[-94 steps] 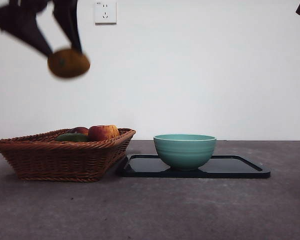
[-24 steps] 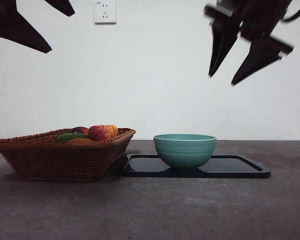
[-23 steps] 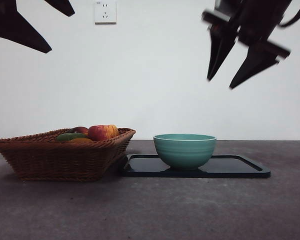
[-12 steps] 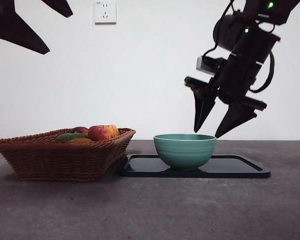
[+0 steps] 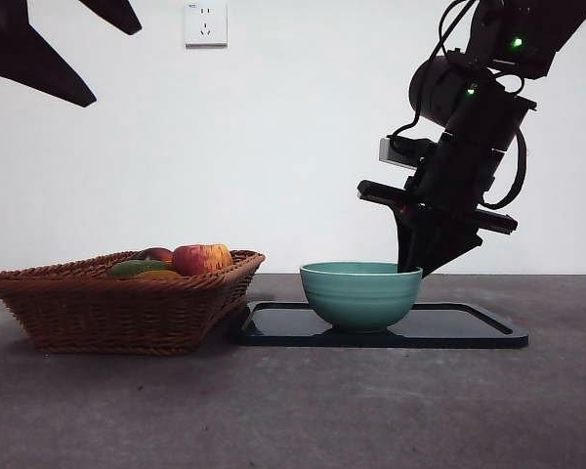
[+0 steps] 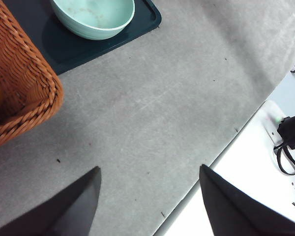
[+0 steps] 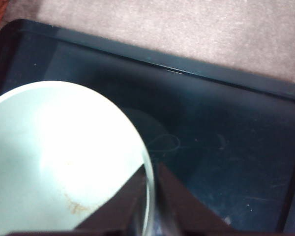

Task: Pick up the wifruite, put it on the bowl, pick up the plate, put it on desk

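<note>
The round, ridged mint-green bowl (image 5: 361, 294) sits on a glossy black rectangular tray (image 5: 469, 327) on the matte grey worktop (image 5: 303, 410), its pale rim pinched between the right pincer's (image 7: 150, 196) 2 closed-in jaws. The brown wifruite cannot be made out; fruit lies in the woven wicker basket (image 5: 117, 308) beside the tray. The left pincer (image 6: 147, 196) hangs high above the worktop, jaws apart and empty.

My desk (image 5: 303, 410) is a dark grey-brown, mottled top. Two things lie directly on it — a woven wicker basket (image 5: 117, 313) to one side and a flat black tray (image 5: 469, 327) just beside it, nearly touching. The tray carries the mint-green bowl (image 5: 360, 293) — the basket holds fruit.
</note>
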